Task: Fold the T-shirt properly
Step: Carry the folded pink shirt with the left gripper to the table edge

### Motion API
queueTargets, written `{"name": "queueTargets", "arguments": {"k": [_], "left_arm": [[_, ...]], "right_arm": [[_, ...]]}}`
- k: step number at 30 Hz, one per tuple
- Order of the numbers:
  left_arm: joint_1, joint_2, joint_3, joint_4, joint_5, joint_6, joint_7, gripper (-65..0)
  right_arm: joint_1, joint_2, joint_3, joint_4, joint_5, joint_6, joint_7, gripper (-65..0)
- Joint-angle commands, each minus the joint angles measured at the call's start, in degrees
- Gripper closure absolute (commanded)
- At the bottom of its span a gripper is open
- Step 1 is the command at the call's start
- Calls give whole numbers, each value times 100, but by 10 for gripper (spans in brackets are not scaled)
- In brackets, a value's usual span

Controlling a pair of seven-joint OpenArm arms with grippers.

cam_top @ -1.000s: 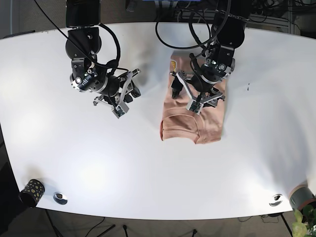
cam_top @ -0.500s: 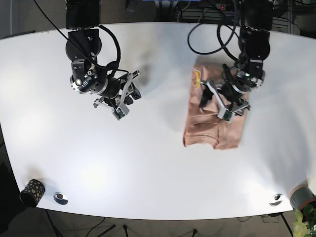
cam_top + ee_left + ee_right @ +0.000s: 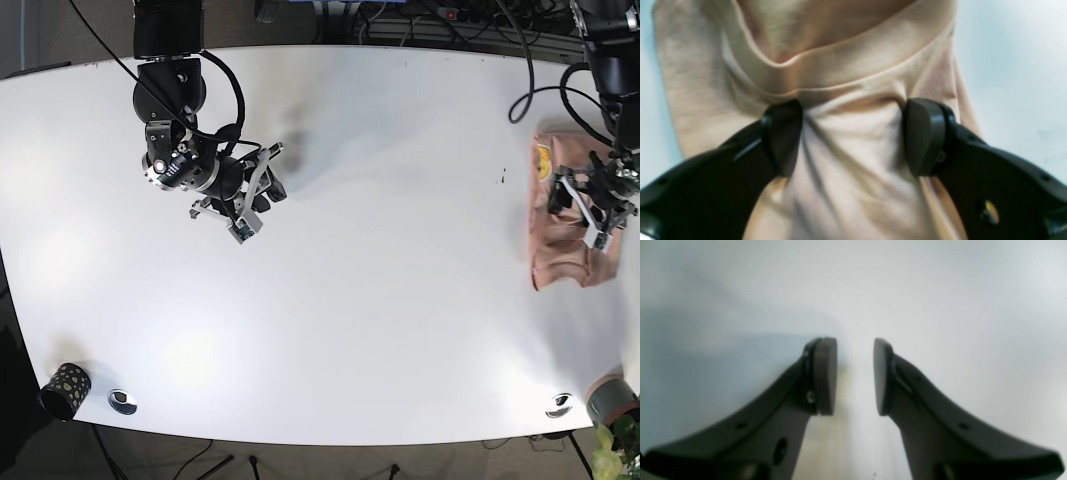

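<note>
Left gripper point(image 3: 591, 214) apart, pressing T-shirt point(image 3: 560, 250), dragged to table point(image 3: 400, 330) edge; right gripper point(image 3: 252, 202) apart, unmoved.

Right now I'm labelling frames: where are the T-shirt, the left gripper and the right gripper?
T-shirt point(image 3: 560, 262), base view, its lower folded part.
Left gripper point(image 3: 853, 136), left wrist view, between its fingertips.
Right gripper point(image 3: 855, 375), right wrist view, between its fingertips.

Left gripper point(image 3: 853, 136) fingers point(image 3: 923, 136) spread, right gripper point(image 3: 855, 375) parted
</note>
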Motion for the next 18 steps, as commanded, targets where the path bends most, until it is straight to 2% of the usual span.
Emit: {"name": "queueTargets", "arguments": {"k": [1, 4, 6, 12, 18], "left_arm": [[29, -439, -175, -825, 518, -73, 553, -446], [-138, -826, -228, -1545, 527, -153, -71, -446], [-173, -1046, -228, -1792, 518, -170, -291, -446], [-173, -1248, -281, -1466, 509, -179, -388, -446], [-120, -1274, -773, -622, 509, -170, -370, -446]], "right_arm": [[102, 32, 21, 236, 84, 10, 110, -173], [85, 32, 21, 350, 84, 10, 110, -173], [76, 32, 21, 403, 84, 10, 110, -173], [76, 32, 21, 412, 84, 10, 110, -173], [85, 32, 21, 412, 76, -17, 137, -173]]}}
